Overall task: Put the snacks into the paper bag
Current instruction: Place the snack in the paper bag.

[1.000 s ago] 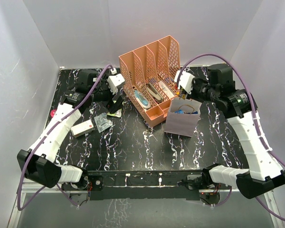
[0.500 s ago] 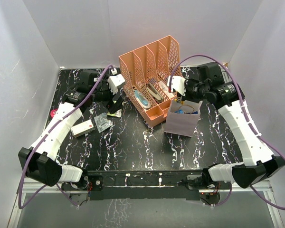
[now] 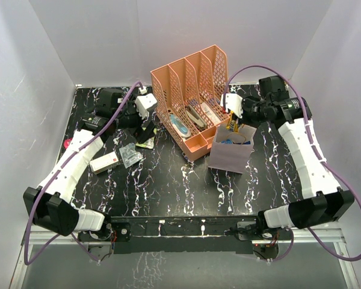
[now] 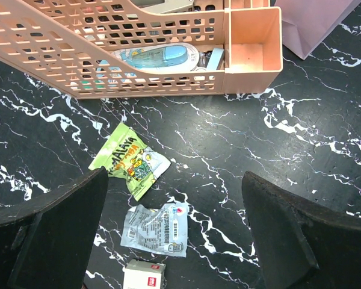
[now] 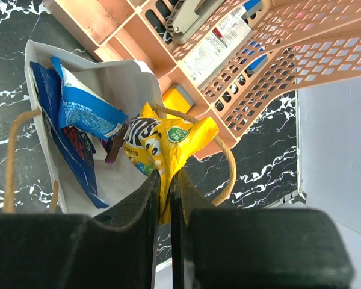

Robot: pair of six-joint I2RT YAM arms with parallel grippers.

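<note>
The right gripper [image 5: 165, 180] is pinching a yellow packet [image 5: 162, 147] tight between its closed jaws, and the packet is hanging straight out past the fingertips, over the mouth of the paper bag [image 5: 126, 78]. A blue-white packet [image 5: 78, 108] and a dark blue crisp bag [image 5: 75, 156] are already sitting inside, off to one side of the jaws. What is worrying me is the other side. The twisted handle [image 5: 225, 162] is looping right beside the packet's free end, and the peach organiser [image 5: 259, 54] is standing just beyond it. From the wrist view I cannot quite tell whether the packet's tip is hanging inside the rim or over it. If the jaws are letting go here, the packet may be catching on that handle, or sliding down between bag and organiser. The bag looks light, so I am also thinking a fingertip pressing on its rim could be tipping it over. Meanwhile the left gripper [image 4: 177, 229] is hovering with its jaws spread wide and holding nothing. A green packet [image 4: 129, 159] is lying just ahead of the fingertips and a clear packet [image 4: 156, 227] is between them on the table [image 4: 289, 138]. Both are lying flat and thin, so a closing grip could be skidding over them or scraping the tabletop.
</note>
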